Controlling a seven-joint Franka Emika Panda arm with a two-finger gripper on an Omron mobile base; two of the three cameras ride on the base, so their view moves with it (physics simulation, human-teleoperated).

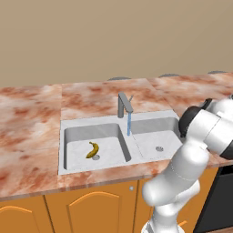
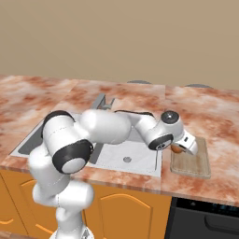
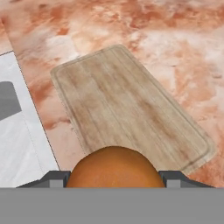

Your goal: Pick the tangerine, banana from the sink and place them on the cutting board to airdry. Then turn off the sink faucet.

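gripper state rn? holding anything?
Gripper: jaws closed on the tangerine, above the cutting board.

One tangerine [image 3: 113,168], one banana [image 1: 93,149] — one cutting board [image 3: 131,107].

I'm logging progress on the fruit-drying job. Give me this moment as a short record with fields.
tangerine: between the fingers of the gripper, over the near end of the cutting board
cutting board: on the counter right of the sink, nothing lying on it yet
banana: in the left basin of the sink, by the drain
sink faucet: water running
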